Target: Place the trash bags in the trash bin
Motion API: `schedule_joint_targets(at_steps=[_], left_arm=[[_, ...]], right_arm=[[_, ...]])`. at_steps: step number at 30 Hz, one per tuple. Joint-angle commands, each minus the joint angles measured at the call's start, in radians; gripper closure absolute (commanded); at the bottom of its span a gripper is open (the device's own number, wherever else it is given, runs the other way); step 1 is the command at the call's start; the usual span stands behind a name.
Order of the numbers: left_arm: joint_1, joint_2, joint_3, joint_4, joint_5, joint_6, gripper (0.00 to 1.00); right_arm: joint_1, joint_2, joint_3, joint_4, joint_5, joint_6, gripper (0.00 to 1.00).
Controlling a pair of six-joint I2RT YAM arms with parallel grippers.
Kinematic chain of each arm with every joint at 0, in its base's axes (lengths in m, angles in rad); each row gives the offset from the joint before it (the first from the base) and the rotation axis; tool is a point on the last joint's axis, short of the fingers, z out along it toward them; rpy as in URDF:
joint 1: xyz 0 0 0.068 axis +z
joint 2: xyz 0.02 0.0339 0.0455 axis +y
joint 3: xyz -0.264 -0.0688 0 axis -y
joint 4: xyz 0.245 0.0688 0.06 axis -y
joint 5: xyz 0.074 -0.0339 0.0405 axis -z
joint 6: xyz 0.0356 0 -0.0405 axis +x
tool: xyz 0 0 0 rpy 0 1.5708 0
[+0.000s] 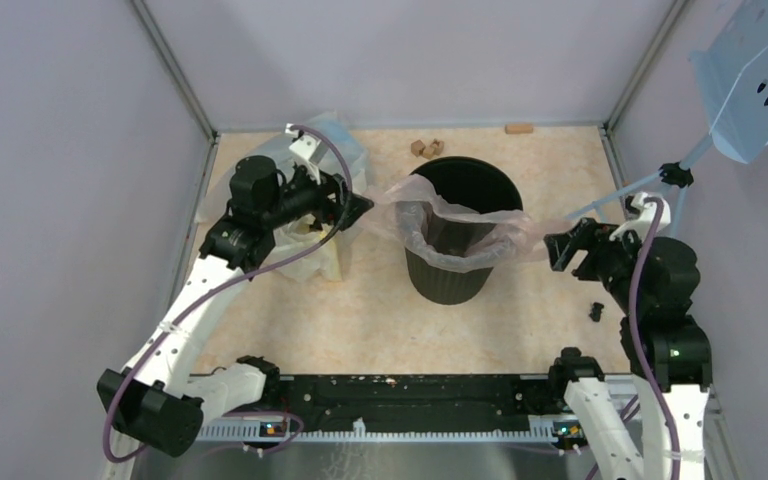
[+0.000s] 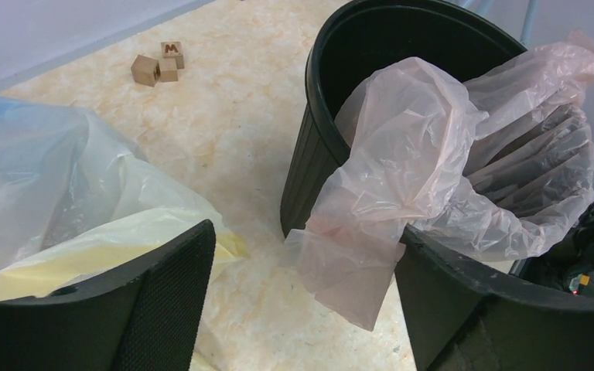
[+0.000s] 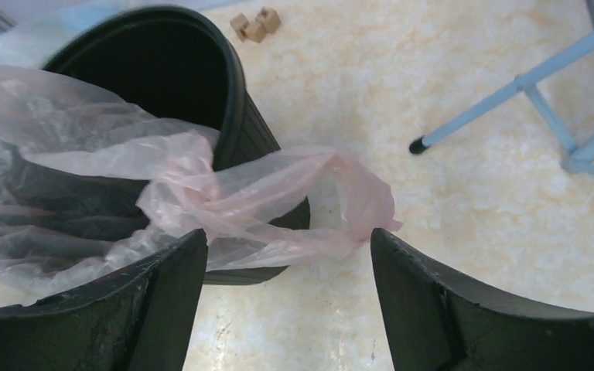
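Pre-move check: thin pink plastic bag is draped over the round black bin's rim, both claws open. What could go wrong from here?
1. The thin pink plastic bag only drapes over the round black ribbed bin; its flaps hang outside, by the open left claw and right claw, so a stray pull could drag it out.
2. The bin looks unfixed; pushing its rim may tip it.
3. The left claw is close to a crumpled yellow plastic bag, which might snag.

A letter M marks one small wooden block [image 2: 172, 51].
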Motion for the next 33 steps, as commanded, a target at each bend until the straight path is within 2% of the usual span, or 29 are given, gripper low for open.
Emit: schedule_joint_targets(at_steps=[1,3,4,6,8,11,12,14,16,20,23,28,33], left_arm=[[0.002,0.013,0.019,0.049,0.006,0.005,0.18],[0.002,0.024,0.015,0.054,-0.012,-0.010,0.30],[0.003,0.028,0.012,0.060,-0.015,-0.017,0.37],[0.002,0.038,0.008,0.072,-0.006,-0.030,0.57],[0.002,0.043,0.003,0.089,-0.003,-0.035,0.72],[0.003,0.045,-0.009,0.103,-0.016,-0.040,0.94],[0.002,0.048,-0.012,0.107,-0.023,-0.043,0.98],[0.002,0.049,-0.015,0.107,-0.052,-0.055,1.00],[0.002,0.053,-0.017,0.106,-0.076,-0.077,1.00],[0.003,0.054,-0.017,0.098,-0.108,-0.096,1.00],[0.003,0.055,-0.012,0.089,-0.110,-0.095,1.00],[0.002,0.057,-0.009,0.088,-0.113,-0.097,1.00],[0.002,0.069,-0.006,0.092,-0.115,-0.101,1.00]], right_arm=[[0.007,0.000,0.141,0.059,-0.060,-0.106,0.27],[0.006,0.037,0.172,0.112,-0.140,-0.130,0.37],[0.007,0.063,0.180,0.138,-0.201,-0.131,0.39],[0.006,0.140,0.197,0.177,-0.345,-0.130,0.41],[0.007,0.217,0.202,0.235,-0.491,-0.150,0.43],[0.007,0.297,0.204,0.327,-0.555,-0.182,0.43],[0.009,0.332,0.223,0.339,-0.583,-0.193,0.43],[0.016,0.423,0.287,0.332,-0.677,-0.208,0.43],[0.057,0.508,0.352,0.290,-0.708,-0.244,0.42],[0.284,0.604,0.414,0.219,-0.557,-0.415,0.37],[0.400,0.649,0.424,0.182,-0.468,-0.518,0.35],[0.452,0.701,0.428,0.126,-0.360,-0.600,0.35],[0.455,0.708,0.422,0.117,-0.317,-0.620,0.45]])
